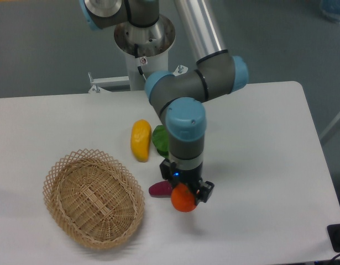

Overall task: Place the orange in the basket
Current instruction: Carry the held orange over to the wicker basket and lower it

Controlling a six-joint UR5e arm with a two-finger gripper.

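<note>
I see my pincer [184,194] clamped on the orange [183,200], holding it above the white desk [258,165], right of the basket [94,198] and not over it. A purple sweet potato [159,189] lies just beside the orange, partly hidden by the arm.

arm [183,94] hides green leaf [158,141] partly; purple sweet potato [158,189] partly

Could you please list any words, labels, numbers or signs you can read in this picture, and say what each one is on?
None can be read.
The small tag on the robot's white base post is too small to make out.
The arm, orange and basket show no lettering.
</note>
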